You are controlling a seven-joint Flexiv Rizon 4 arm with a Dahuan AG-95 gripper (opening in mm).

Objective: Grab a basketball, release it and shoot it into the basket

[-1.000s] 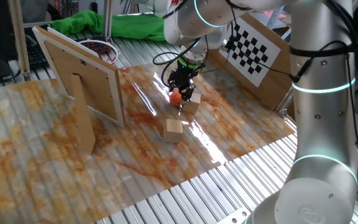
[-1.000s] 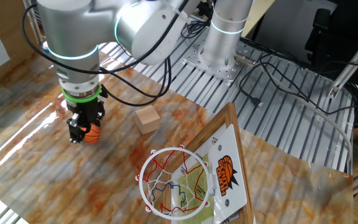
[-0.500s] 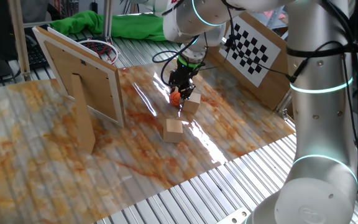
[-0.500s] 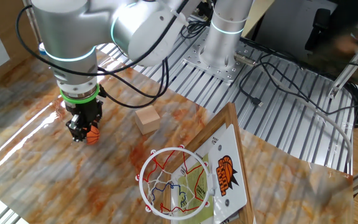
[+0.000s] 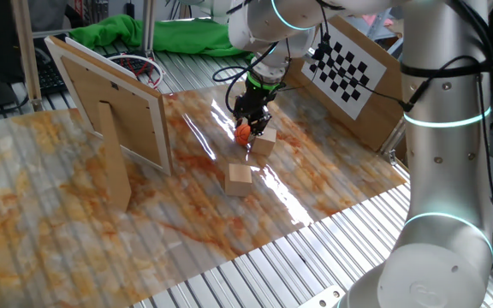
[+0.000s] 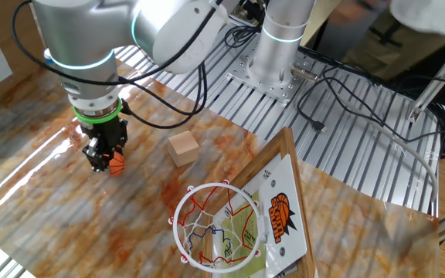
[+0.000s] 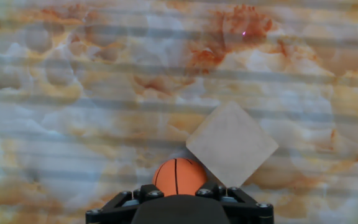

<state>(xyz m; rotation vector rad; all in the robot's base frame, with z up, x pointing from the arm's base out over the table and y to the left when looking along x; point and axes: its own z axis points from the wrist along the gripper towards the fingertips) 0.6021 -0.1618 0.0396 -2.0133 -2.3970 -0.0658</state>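
**Pinching the ball, now for the lift**

Checking in from the remote seat. My claw (image 6: pixel 108 161) points straight down at the marbled surface (image 5: pixel 144 222) and is pinching the basketball (image 5: pixel 243 133) between its fingers. The hand view shows the ball (image 7: pixel 179 177) tucked right against the finger block, seam line facing the camera. Whether it's resting on the surface or a hair above it, I can't tell.

How I'd play this step: a wooden cube (image 7: pixel 232 143) sits just beside the ball, touching it or nearly so in the hand view, so I'd lift straight up before swinging anywhere, otherwise a finger could drag that cube along. A second cube (image 5: pixel 239 179) sits a bit further toward the front edge, out of the way. A round ball in flat fingers can squirt out, so I'd go slow on the rise and save any wrist twisting for once it's clear.

As for the basket (image 6: pixel 216 224): the white ring with its red, white and blue net hangs on the wood-framed backboard (image 6: pixel 283 208), well apart from the claw. Nothing in the net right now. The release point needs to be over that ring, not its front rim, I reckon.
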